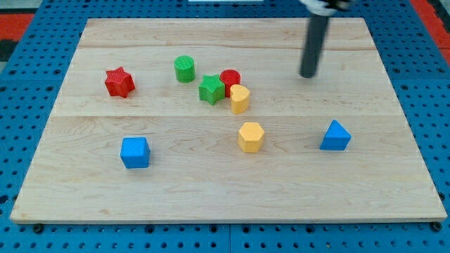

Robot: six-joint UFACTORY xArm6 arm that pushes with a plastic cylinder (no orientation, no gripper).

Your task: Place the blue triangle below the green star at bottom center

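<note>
My arm ends in a plain dark rod, so there is no pincer whose state I could report. My tip (308,75) rests on the desk (394,190) in its top right part, well apart from every block.

The blue triangle (335,135) lies toward the desk's right edge, about midway between top and bottom, below my tip and a little to its right, with bare wood between us. The green star (211,89) sits near the desk's centre, a little above the middle. It is in a tight cluster: the red cylinder (230,79) is just to its right and looks to be touching it, and a yellow block with a rounded top (240,99) stands just below the red cylinder, close beside the star. A green cylinder (184,69) is near the star, up and to its left, with a small gap.

The yellow hexagon (250,136) lies below the cluster, between the star and the desk's bottom edge and slightly to the right. The red star (119,82) sits alone toward the left edge in the upper half. The blue cube (135,152) is in the lower left part, well apart from the rest.
</note>
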